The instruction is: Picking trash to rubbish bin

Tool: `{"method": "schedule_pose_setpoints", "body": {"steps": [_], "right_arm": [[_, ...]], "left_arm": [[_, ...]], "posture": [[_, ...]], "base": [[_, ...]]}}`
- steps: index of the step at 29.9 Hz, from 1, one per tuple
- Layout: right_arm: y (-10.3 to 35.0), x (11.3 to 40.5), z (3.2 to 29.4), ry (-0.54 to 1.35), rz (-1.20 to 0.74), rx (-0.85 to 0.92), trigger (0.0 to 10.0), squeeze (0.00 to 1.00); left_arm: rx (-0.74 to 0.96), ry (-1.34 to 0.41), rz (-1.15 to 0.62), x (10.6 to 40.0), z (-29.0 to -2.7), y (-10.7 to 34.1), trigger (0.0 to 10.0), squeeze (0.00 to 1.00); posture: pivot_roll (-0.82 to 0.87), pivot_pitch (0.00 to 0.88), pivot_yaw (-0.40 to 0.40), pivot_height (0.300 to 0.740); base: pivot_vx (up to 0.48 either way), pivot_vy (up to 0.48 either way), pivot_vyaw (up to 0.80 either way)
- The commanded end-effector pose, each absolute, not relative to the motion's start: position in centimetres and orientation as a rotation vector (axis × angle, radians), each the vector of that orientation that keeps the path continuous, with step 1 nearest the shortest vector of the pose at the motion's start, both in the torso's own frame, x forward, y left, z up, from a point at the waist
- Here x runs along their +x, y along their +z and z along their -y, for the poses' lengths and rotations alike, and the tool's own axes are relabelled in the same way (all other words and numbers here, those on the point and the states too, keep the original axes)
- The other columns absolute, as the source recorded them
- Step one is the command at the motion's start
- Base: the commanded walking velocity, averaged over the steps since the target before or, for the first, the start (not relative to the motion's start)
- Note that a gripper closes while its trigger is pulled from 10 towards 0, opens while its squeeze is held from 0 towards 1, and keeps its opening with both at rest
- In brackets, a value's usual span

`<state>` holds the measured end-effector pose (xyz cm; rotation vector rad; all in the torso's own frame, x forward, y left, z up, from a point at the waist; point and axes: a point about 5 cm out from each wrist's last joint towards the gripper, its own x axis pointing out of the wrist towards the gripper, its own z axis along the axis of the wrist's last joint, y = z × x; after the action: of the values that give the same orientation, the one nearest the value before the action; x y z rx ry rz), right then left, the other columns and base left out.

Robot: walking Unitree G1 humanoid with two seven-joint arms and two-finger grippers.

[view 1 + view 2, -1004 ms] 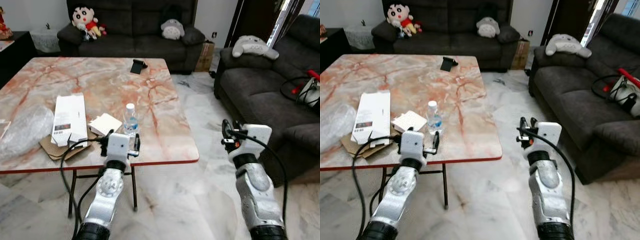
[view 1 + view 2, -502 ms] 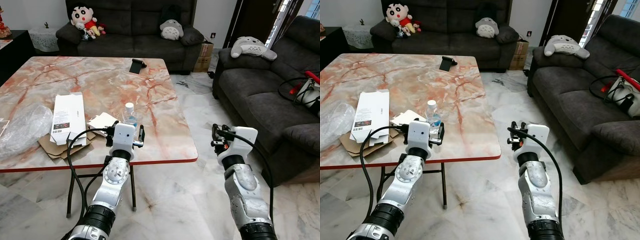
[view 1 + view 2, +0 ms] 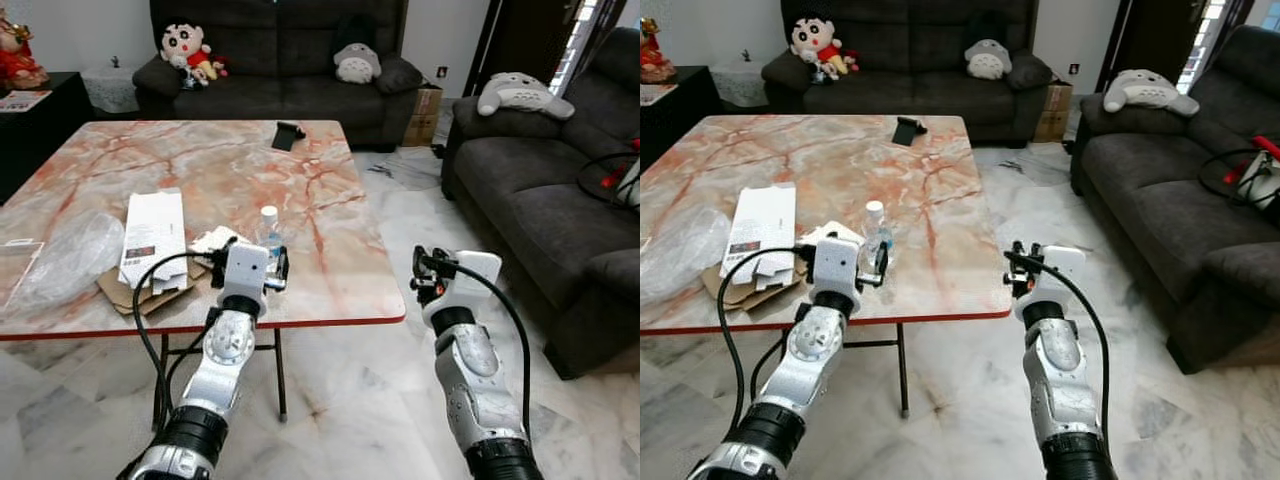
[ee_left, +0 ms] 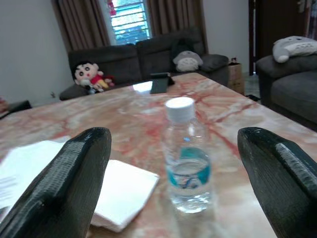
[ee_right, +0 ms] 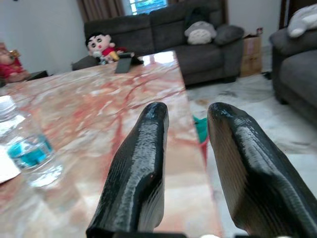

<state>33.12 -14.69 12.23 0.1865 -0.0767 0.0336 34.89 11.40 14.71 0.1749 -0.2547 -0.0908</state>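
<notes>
Nothing has yet been picked up, and no rubbish bin is seen, so the whole task is judged to remain. The small water bottle (image 4: 186,154) is stood upright near the front edge of the marble table (image 3: 200,160), its long axis vertical and its white cap pointed up, just beside a white paper piece (image 4: 121,191). The left gripper (image 3: 250,271) is held spread wide, the bottle framed between its fingers but untouched. The right gripper (image 3: 1017,266) is held off the table edge, fingers nearly together, empty.
</notes>
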Motion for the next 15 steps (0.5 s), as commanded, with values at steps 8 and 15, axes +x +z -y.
{"method": "schedule_pose_setpoints", "body": {"steps": [8, 15], "right_arm": [[12.17, 33.22, 14.83, 0.011, 0.085, 0.199, 10.0, 0.00], [11.87, 33.07, 14.81, 0.009, 0.080, 0.197, 10.0, 0.00]], "left_arm": [[0.178, -0.122, 0.266, 35.18, -11.31, 15.14, 10.0, 0.00], [0.184, -0.130, 0.268, 35.07, -11.37, 15.11, 10.0, 0.00]], "posture": [[0.12, 0.000, 0.022, 0.740], [0.12, 0.000, 0.024, 0.740]], "base": [[0.260, 0.000, 0.00], [0.271, 0.000, 0.00]]}}
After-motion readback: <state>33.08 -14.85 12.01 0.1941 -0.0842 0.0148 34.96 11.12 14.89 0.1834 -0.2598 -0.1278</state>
